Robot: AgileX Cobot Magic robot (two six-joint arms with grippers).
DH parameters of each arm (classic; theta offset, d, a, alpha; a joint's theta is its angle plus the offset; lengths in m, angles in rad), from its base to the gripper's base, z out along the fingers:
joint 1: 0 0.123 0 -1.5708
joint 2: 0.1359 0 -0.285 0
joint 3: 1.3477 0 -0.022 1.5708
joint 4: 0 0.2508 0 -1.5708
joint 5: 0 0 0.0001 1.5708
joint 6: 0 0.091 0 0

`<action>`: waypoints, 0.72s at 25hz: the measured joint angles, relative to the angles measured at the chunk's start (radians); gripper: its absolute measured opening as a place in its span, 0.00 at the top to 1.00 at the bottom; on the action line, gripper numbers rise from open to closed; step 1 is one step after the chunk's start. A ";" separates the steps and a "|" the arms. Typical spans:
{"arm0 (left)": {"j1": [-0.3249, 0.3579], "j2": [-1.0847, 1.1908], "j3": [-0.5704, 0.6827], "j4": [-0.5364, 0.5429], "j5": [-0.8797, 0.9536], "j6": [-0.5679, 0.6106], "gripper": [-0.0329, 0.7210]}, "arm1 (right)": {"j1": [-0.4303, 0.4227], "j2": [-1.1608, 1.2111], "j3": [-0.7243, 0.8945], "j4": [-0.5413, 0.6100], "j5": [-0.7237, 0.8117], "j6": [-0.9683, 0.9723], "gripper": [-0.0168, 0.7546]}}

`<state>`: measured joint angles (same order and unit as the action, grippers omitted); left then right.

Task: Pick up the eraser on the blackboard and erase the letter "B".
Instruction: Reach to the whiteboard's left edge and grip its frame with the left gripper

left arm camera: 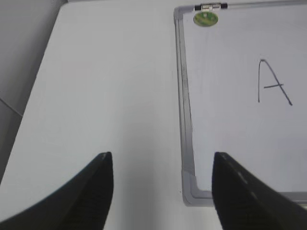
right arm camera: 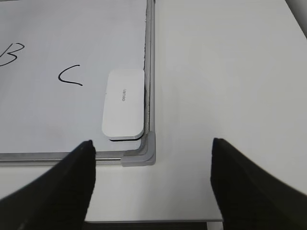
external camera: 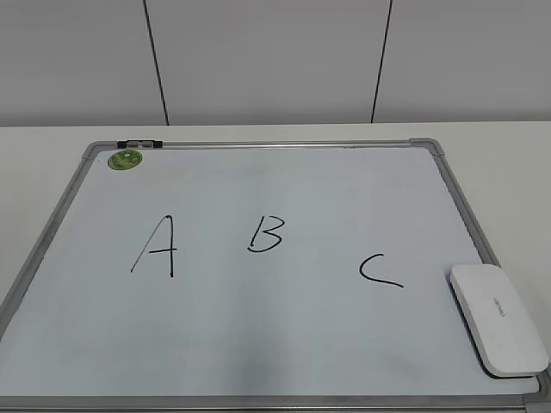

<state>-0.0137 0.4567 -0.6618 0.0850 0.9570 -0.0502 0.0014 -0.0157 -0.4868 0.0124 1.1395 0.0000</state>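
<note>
The blackboard (external camera: 258,344) is a white board with a grey frame lying flat on the table. Black letters A, B and C are drawn on it; the letter "B" (external camera: 266,233) is in the middle and also shows in the right wrist view (right arm camera: 10,53). The white eraser (external camera: 498,317) lies in the board's near right corner, seen too in the right wrist view (right arm camera: 123,103). My right gripper (right arm camera: 152,146) is open and empty, above the table just outside that corner. My left gripper (left arm camera: 162,160) is open and empty by the board's near left corner (left arm camera: 192,189). Neither gripper shows in the exterior view.
A small green round magnet (external camera: 125,159) and a black-and-silver clip (external camera: 139,144) sit at the board's far left corner. A black A (external camera: 157,246) and C (external camera: 379,270) flank the B. The white table (left arm camera: 105,96) extends beyond the board; its near edge (right arm camera: 144,221) is below my right gripper.
</note>
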 joint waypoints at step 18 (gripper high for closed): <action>-0.001 0.957 -0.508 -0.118 0.047 0.000 0.34 | 0.000 0.000 0.000 0.000 0.000 0.000 0.26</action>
<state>-0.0152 1.4142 -1.1698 -0.0331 1.0039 -0.0502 0.0014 -0.0157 -0.4868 0.0124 1.1395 0.0000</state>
